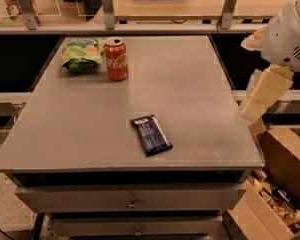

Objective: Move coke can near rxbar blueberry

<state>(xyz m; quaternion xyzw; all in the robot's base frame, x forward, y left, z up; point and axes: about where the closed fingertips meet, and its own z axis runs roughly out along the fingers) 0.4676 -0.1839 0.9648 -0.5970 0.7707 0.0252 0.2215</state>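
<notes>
- Camera view looks down across a grey table [205, 89] with square corners, and past it to a pale wooden counter [190, 6].
- The coke can [116, 59] stands upright near the table's far left corner, silver top up and white script facing the camera.
- A green snack bag [81, 54] lies just beside the can on its left; whether the two touch cannot be told. The bag looks closed, and its contents are hidden.
- The rxbar blueberry [151, 134] lies flat near the front edge, a little right of the middle, turned at a slant. It is well apart from the can, with bare tabletop between them.
- The gripper [254, 106] hangs off the table's right edge, pale and angled down to the left, below the white rounded arm housing [290, 34]. It holds nothing, and it is open.
- Two drawers sit under the tabletop, the upper drawer [90, 199] and the lower drawer [190, 226], each closed, with a small knob in the middle.
- An open cardboard box [285, 149] stands on the floor at the right, just beside the table. Small packets lie inside it, too indistinct to name.
</notes>
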